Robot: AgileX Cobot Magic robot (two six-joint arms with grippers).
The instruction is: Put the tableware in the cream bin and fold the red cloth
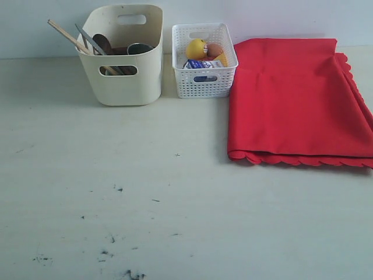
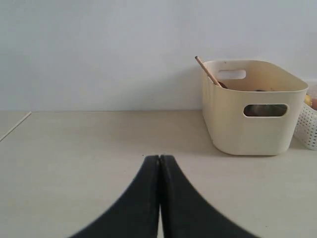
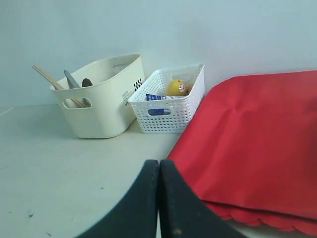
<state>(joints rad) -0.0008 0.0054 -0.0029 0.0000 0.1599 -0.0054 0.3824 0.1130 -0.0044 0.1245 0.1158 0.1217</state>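
**A:** What does the exterior view show?

**B:** A pale table (image 1: pixel 145 204). At its far side stands the cream bin (image 1: pixel 121 76). The chopsticks (image 1: pixel 69 36), a knife (image 1: pixel 87 38) and a spoon (image 1: pixel 103 43) lean out over its left rim, and a steel cup (image 1: pixel 140 48) sits inside. Just to the right of the bin is a white lattice basket (image 1: pixel 204 84) holding a lemon (image 1: pixel 196 48), an egg (image 1: pixel 214 49) and a milk carton (image 1: pixel 203 64). Right of the basket the red cloth (image 1: pixel 297 99) lies flat and doubled over, with its scalloped hems stacked along the near edge.

**A:** And the left wrist view?

**B:** The left gripper (image 2: pixel 159 158) is closed. Its black fingers (image 2: pixel 143 198) press together with nothing between them. It points level along the table toward the wall (image 2: pixel 99 49), low over bare surface. The cream bin stands ahead and off to one side, well apart from the tips, and one chopstick pokes above its rim.

**A:** The right wrist view?

**B:** The right gripper (image 3: pixel 159 162) is closed as well and holds nothing. It tilts slightly down over the table. The red cloth's scalloped hem lies just beside the fingers (image 3: pixel 183 208); I cannot tell whether they touch. The bin and the basket stand side by side farther ahead, by the wall.
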